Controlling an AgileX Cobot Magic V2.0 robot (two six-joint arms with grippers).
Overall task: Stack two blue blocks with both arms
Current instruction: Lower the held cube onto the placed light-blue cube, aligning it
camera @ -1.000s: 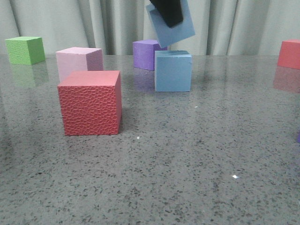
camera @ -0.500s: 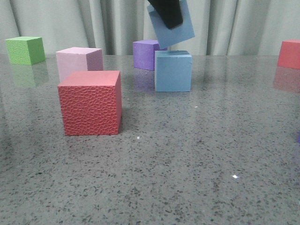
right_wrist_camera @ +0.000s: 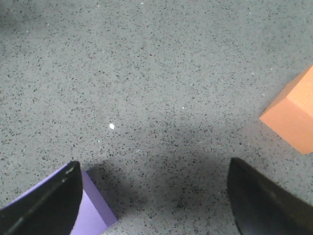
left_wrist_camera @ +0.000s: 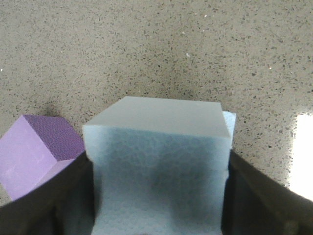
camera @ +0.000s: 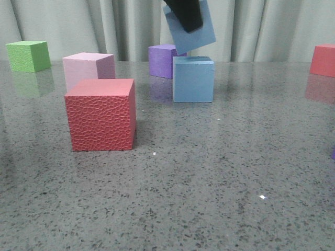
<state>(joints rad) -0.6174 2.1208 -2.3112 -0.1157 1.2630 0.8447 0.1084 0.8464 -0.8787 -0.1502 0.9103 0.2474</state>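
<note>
My left gripper (camera: pixel 184 13) is shut on one blue block (camera: pixel 196 34) and holds it tilted in the air, just above and slightly behind the second blue block (camera: pixel 193 79), which stands on the table. They are apart. In the left wrist view the held block (left_wrist_camera: pixel 156 161) fills the space between my dark fingers (left_wrist_camera: pixel 58 196), and a sliver of the lower block (left_wrist_camera: pixel 229 122) shows past its edge. My right gripper (right_wrist_camera: pixel 154 196) is open and empty over bare table; it does not show in the front view.
A purple cube (camera: pixel 161 60) stands behind the blue blocks and shows in the left wrist view (left_wrist_camera: pixel 34 152). A pink cube (camera: pixel 88 68), a red textured cube (camera: pixel 100 115), a green cube (camera: pixel 29 55) and a red cube (camera: pixel 323 60) stand around. By my right gripper are a purple cube (right_wrist_camera: pixel 90 215) and an orange cube (right_wrist_camera: pixel 293 117).
The held blue block and my left gripper have not moved. Nothing else has moved.
</note>
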